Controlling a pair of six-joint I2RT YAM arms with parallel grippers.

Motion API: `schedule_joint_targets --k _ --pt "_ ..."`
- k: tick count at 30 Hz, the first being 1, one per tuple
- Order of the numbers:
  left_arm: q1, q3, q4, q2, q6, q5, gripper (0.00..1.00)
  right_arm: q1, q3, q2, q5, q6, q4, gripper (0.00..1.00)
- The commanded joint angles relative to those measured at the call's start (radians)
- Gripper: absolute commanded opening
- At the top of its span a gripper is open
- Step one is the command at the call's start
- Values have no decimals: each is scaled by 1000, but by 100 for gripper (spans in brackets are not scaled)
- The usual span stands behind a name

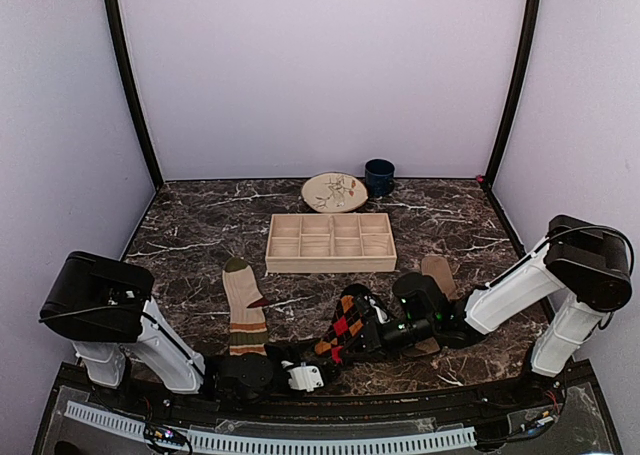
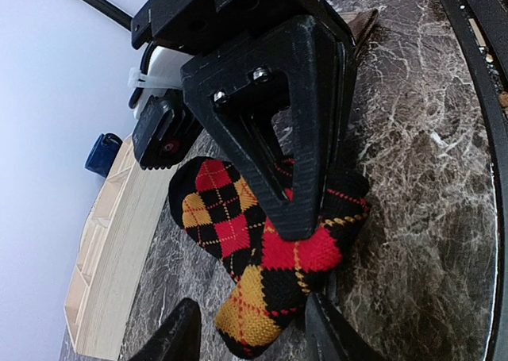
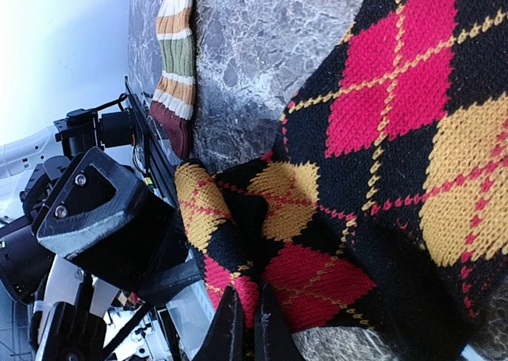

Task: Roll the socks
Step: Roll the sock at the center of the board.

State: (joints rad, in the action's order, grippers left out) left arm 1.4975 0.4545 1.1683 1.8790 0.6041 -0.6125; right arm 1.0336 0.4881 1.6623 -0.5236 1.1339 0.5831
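Lying in the lower middle of the top view, the argyle sock [image 1: 343, 327] rests on the dark marble table [image 1: 200, 225], and one end of it is folded over itself. The right gripper [image 3: 248, 313] has its fingers drawn almost together on a fold of this sock. The wrist view shows only a narrow strip of red fabric between them, and the fingertips are partly sunk in the knit. The left gripper [image 2: 252, 313] is about half open, with one finger on each side of the sock's yellow end; I cannot tell if they touch it.

The striped sock [image 1: 244, 313] lies flat at the lower left of the top view, apart from both grippers. The tan sock [image 1: 438, 273] is mostly hidden under the right arm, and only its upper end shows. Behind the socks stands a wooden divided tray [image 1: 330, 265], and farther back a plate [image 1: 334, 191] and a blue mug [image 1: 379, 177].
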Motion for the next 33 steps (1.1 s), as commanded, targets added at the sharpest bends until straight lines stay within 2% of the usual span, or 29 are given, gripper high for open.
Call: schedule_joint_targets --k 1,8,19,33 --pt "6 23 -99 -3 21 25 48 0 10 -18 2 -20 10 0" --pt "-3 50 -191 -12 -10 66 48 2 8 -23 1 -26 3 0" --pt "-33 63 -229 -29 -15 89 47 5 3 -31 -2 -45 -25 0" --pt "-60 82 -276 -32 -33 108 34 10 -8 -36 -9 -49 -30 0"
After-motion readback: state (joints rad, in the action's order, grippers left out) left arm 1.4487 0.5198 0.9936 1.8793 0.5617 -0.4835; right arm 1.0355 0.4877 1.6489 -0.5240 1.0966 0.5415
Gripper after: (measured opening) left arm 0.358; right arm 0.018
